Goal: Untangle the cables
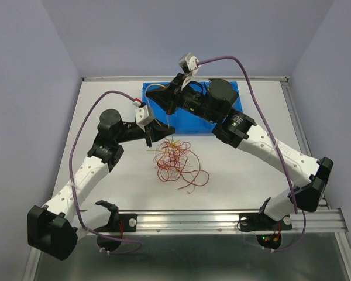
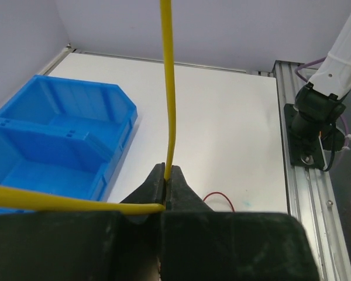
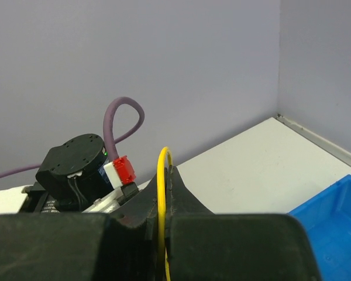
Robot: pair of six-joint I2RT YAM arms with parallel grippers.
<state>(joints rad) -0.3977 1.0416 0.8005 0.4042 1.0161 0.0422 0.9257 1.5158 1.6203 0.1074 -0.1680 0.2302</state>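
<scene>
Sprawling curly red-orange cables point(image 1: 174, 159)

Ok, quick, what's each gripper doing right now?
Left gripper: closed on a yellow cable.
Right gripper: closed on a yellow cable too.

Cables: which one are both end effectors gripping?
The yellow cable, pinched in the left end effector and right end effector; the reddish tangle lies loose.
</scene>
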